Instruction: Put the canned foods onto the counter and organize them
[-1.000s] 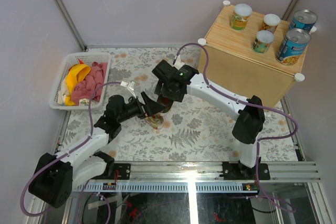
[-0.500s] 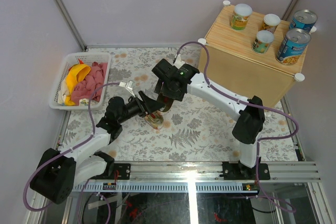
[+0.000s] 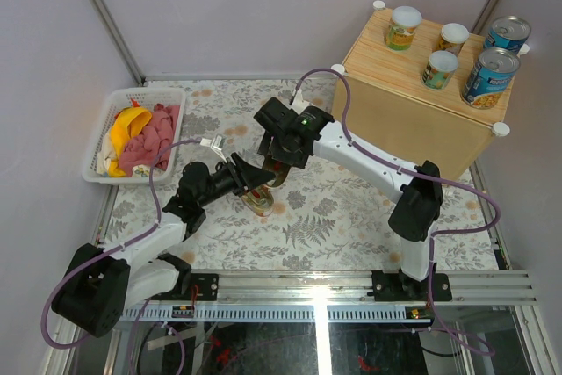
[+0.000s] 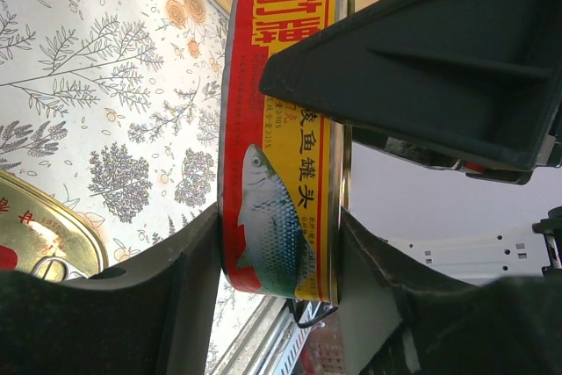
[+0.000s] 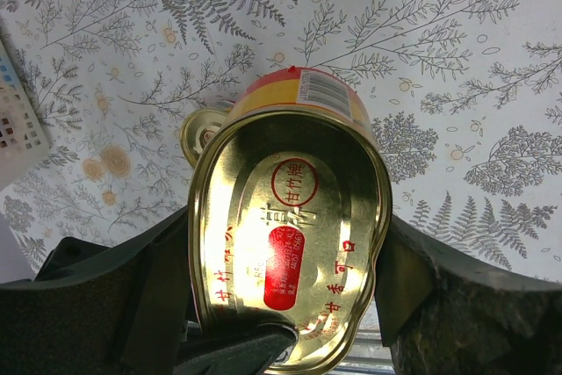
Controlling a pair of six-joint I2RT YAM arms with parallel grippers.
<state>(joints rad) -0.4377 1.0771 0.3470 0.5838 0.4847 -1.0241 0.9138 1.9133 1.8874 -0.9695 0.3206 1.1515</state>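
Left gripper just snapped shut on the flat faces of the tin, and the right gripper is pinching it edge to edge too. It's in mid-air, well left of the counter. Looks like a handover or regrasp to me. The other tin lies just below.

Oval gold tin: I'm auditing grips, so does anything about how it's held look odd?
Yes: the oval gold tin is clamped by the left gripper and the right gripper at once, off the table, above a second gold tin lying flat.
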